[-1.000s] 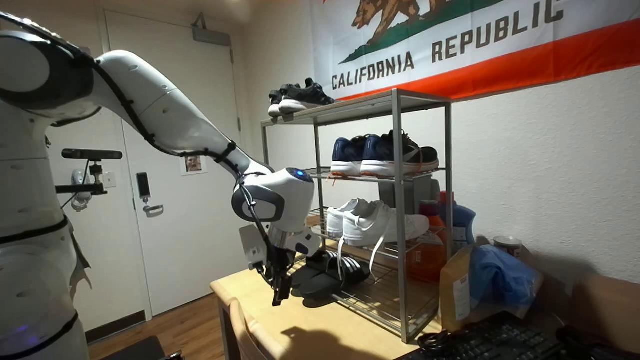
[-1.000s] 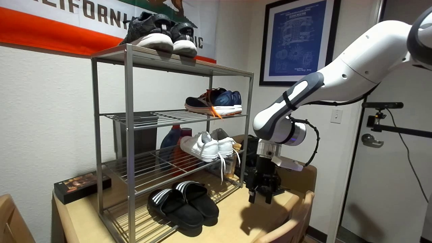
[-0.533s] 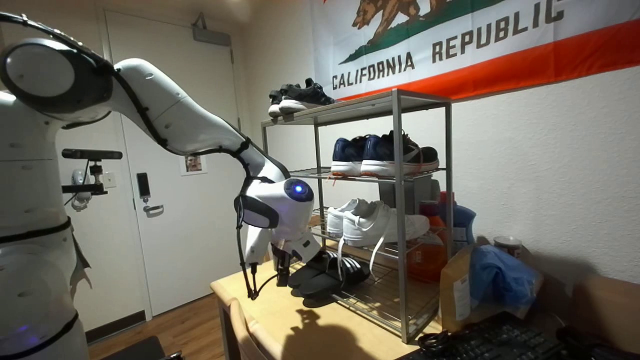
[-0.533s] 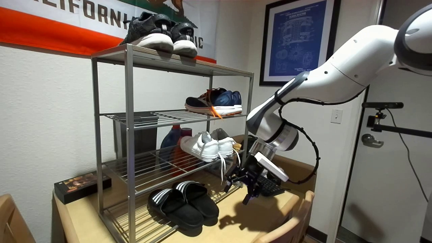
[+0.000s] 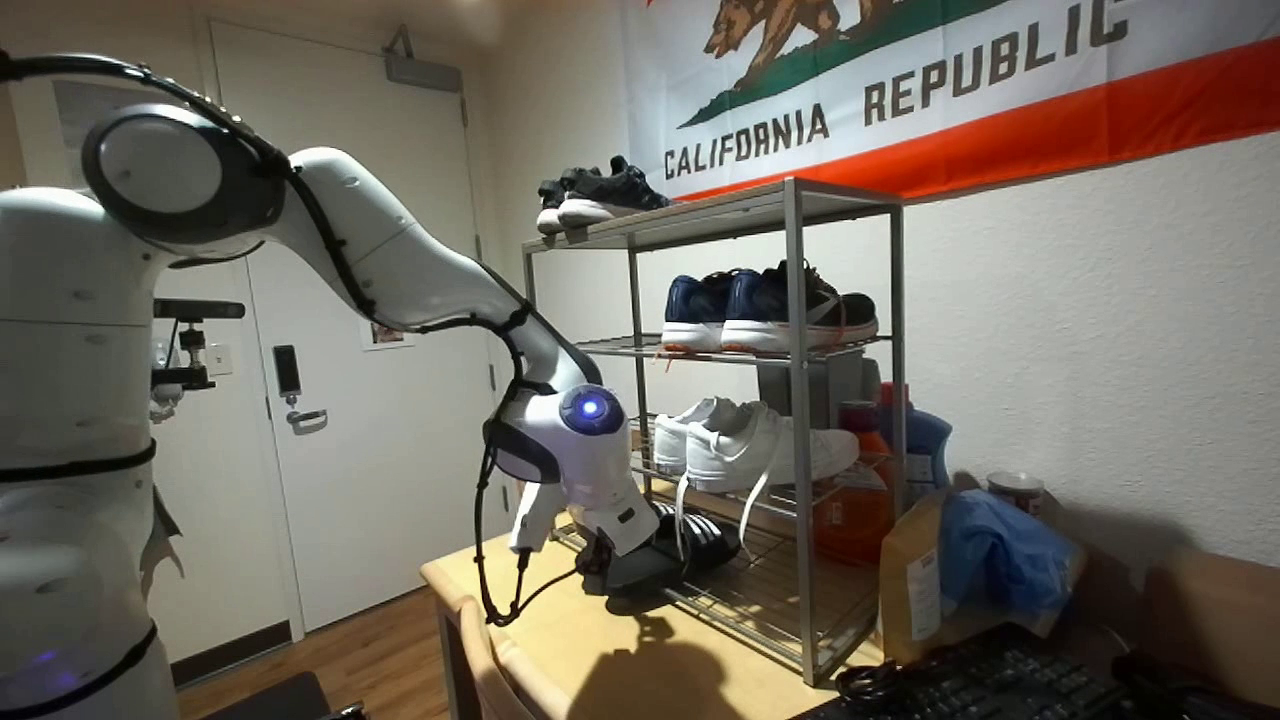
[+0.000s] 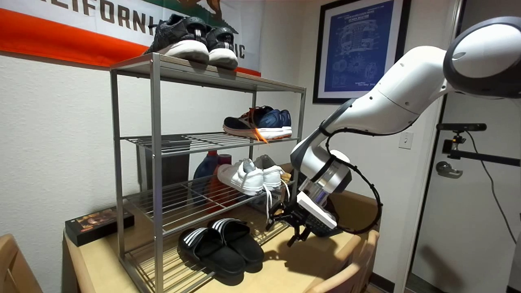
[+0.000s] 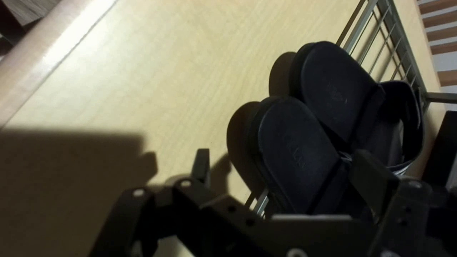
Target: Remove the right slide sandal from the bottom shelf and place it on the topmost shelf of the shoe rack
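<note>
I hold my black two-fingered hand (image 6: 280, 235) spread wide, tilted above the pale wooden surface (image 6: 272, 281), near the flat black right slide sandal (image 6: 243, 243). That sandal lies beside its matching twin (image 6: 220, 256) on the wire bottom shelf (image 6: 199, 283) of the grey metal shoe rack (image 6: 156, 171), heel jutting past the edge.

Pale walls (image 5: 1080, 330) back both exterior views. In an exterior view, a California flag (image 5: 950, 100) hangs at upper right, a white door (image 5: 390, 480) stands at left and brown wood floor (image 5: 385, 640) shows at lower left. In an exterior view, a framed blue print (image 6: 360, 51) hangs at upper right, a switch (image 6: 405, 140) lower and further right, a wooden chair (image 6: 346, 272) at lower right. In the wrist view the bench (image 7: 178, 71) is lit blond, dark shadow (image 7: 64, 178) at lower left.
</note>
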You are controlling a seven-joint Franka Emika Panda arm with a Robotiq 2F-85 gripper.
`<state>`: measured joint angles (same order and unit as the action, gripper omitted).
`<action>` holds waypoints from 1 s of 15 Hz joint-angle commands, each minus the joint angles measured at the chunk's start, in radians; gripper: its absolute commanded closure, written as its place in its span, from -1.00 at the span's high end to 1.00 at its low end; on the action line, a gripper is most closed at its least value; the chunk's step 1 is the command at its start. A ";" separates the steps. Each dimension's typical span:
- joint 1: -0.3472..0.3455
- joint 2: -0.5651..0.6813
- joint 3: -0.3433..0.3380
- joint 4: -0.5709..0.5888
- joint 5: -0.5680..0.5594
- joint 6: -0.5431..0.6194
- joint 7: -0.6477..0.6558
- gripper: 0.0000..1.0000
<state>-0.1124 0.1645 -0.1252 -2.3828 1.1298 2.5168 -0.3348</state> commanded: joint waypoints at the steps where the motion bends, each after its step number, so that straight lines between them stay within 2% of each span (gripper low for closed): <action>1: 0.008 0.049 0.029 0.029 0.038 0.089 -0.012 1.00; 8: 0.058 0.143 0.042 0.059 -0.012 0.219 0.016 1.00; 15: 0.041 0.179 0.054 0.134 0.050 0.155 -0.028 1.00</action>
<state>-0.0526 0.3311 -0.0841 -2.2907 1.1378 2.7045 -0.3332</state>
